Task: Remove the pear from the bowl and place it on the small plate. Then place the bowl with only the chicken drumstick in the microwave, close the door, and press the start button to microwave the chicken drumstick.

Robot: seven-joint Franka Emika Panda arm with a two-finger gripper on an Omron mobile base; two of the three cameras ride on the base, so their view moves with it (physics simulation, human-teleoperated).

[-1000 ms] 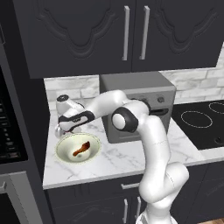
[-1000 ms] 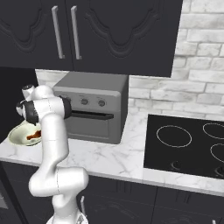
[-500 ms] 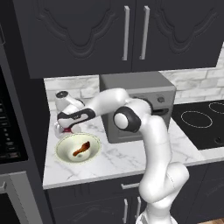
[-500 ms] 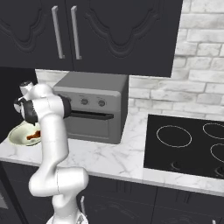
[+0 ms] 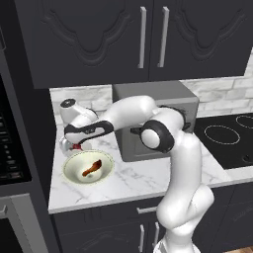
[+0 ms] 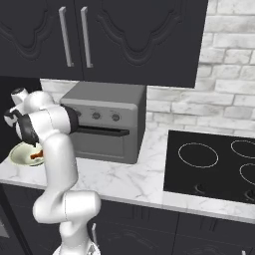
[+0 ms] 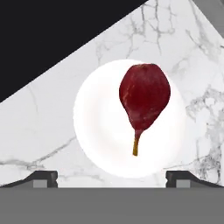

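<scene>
the pear, dark red with its stem toward the gripper, lies on the small plate, off the plate's middle and toward the side nearer the grey microwave. the plate sits on the marble tabletop, with bare marble showing round its rim on the sides that are in view; beyond the plate, on the side away from the microwave, a dark wall face cuts across close to its edge. the gripper hangs above the plate with its two tips spread wide, one to either side of the plate's near rim, holding nothing.

from the left base camera, the gripper is over the back left of the tabletop, well to the left of the microwave, and the bowl stands just in front of it, nearer the tabletop's front edge. the chicken drumstick lies in the bowl alone. open marble lies between the bowl and the microwave's front left corner. the microwave's door looks closed, with its knobs above the door. to the right of the microwave a strip of marble leads to the black cooktop. dark cabinets hang above the microwave, and a brick wall runs behind it.
</scene>
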